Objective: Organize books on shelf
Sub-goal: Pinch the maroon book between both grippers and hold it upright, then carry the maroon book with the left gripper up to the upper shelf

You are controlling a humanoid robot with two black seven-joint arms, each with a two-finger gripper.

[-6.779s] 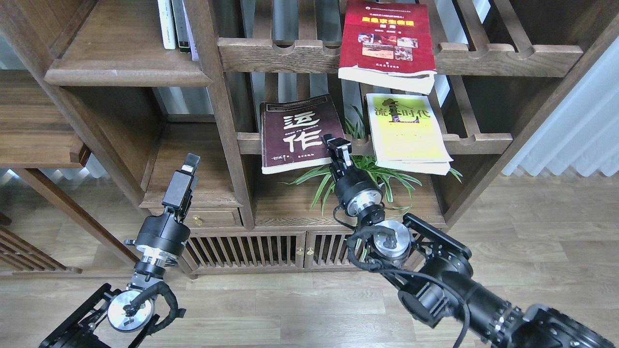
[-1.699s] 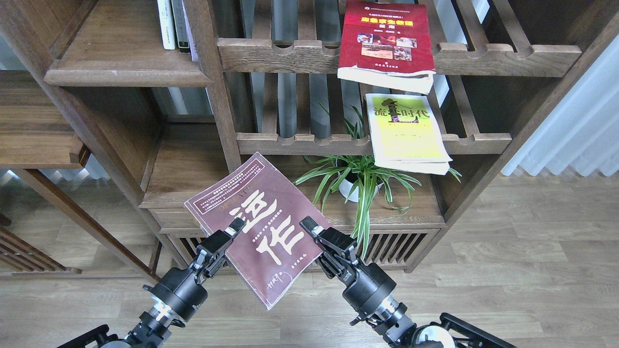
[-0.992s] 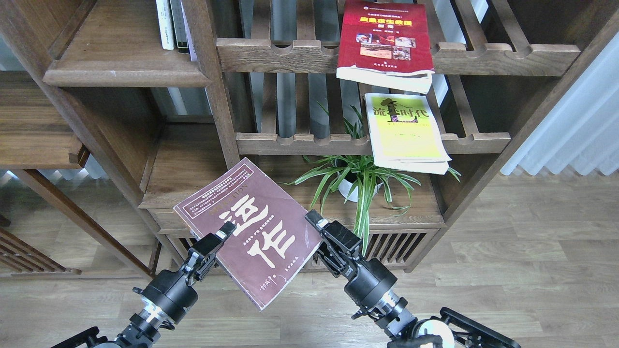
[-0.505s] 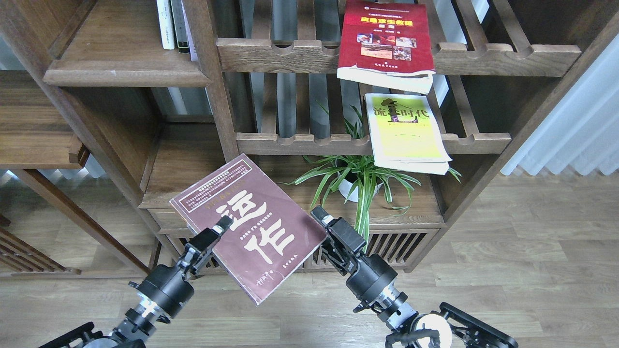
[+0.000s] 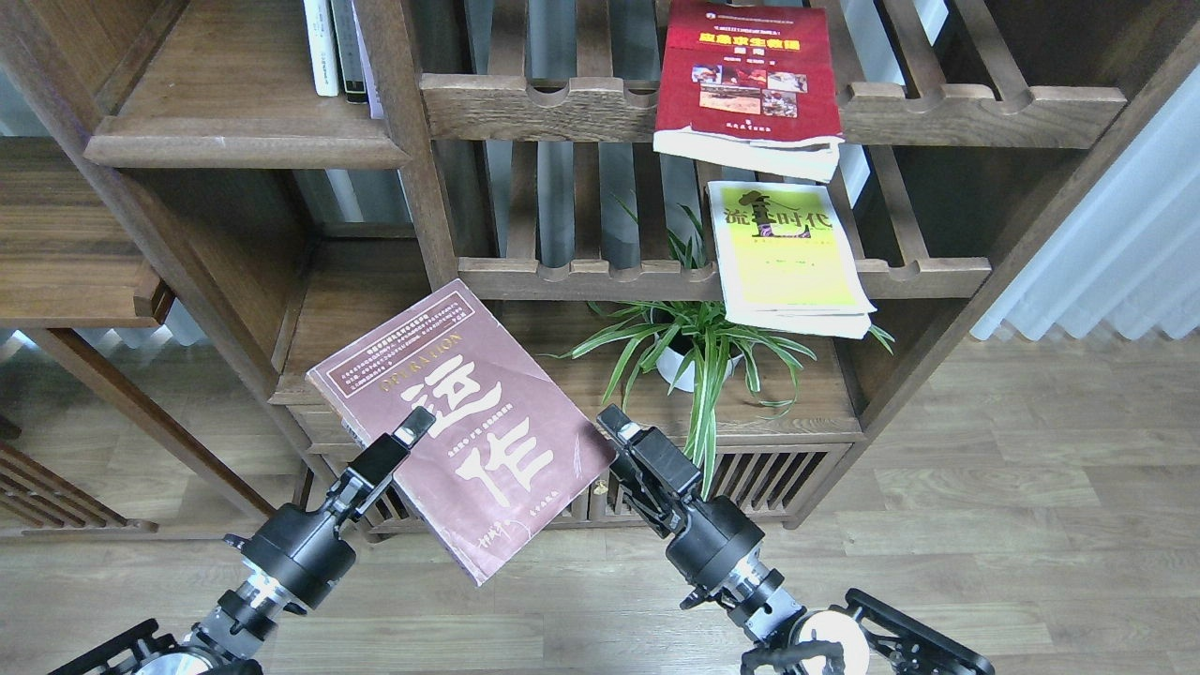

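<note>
— Fingers first: what do yours have hold of?

— Fingers [image 5: 403,441] of my left gripper [image 5: 398,448] are clamped on the left edge of the maroon book [image 5: 459,422], one lying on the cover. My right gripper [image 5: 614,436] sits at the book's right edge, touching or just beside it — its jaws stand parted, not gripping the edge.

— And how does the book lie?

— Tilted, cover up, held in the air in front of the low cabinet [image 5: 581,502], off every rack.

— The other two?

— The red book [image 5: 750,80] lies flat on the upper slatted rack [image 5: 544,103], its near end hanging over the rail. The yellow book [image 5: 787,253] lies on the lower rack [image 5: 581,277] (also overhanging), just right of the plant [image 5: 694,347].

— The shelf?

— The solid shelf [image 5: 234,103] is up at the left, with slim volumes [image 5: 336,47] standing at its back right.
</note>
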